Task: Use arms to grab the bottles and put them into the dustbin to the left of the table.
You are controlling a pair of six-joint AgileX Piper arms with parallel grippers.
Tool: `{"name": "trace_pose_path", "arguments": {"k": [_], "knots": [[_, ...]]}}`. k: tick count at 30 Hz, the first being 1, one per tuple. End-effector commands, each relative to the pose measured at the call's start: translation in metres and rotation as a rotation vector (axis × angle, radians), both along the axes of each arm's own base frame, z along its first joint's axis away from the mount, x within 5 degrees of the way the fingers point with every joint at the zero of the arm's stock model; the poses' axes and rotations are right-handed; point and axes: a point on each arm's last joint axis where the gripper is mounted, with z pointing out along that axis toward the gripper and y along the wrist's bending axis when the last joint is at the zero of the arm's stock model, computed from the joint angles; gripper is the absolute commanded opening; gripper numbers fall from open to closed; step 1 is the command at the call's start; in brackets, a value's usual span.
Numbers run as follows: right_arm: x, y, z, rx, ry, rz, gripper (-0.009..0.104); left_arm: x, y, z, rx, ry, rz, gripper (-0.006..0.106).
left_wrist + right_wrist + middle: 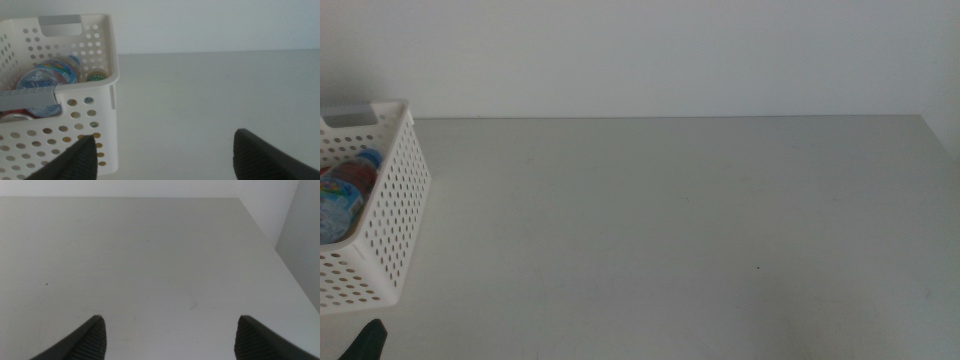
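Observation:
The white perforated dustbin (380, 215) stands at the table's left edge. Inside it lie the clear blue-capped water bottle (345, 195), the red can (15, 116) and a green-capped tea bottle (96, 76); the left wrist view shows all of them in the dustbin (107, 95). My left gripper (165, 155) is open and empty, raised near the dustbin's front corner; only its tip (367, 342) shows at the middle view's bottom left. My right gripper (170, 337) is open and empty over bare table and is out of the middle view.
The light-grey table (680, 230) ends at a white wall behind. Its right edge (280, 255) shows in the right wrist view, with a drop beyond.

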Motion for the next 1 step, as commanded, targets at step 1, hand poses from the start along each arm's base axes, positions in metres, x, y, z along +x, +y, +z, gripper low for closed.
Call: {"name": "trace_pose_path", "arguments": {"k": [1], "knots": [[0.0000,-0.0009,0.0105,-0.016,-0.103,-0.011,0.065,-0.0010,0.0005,0.0078,-0.024,-0.104,0.006,0.092]]}}
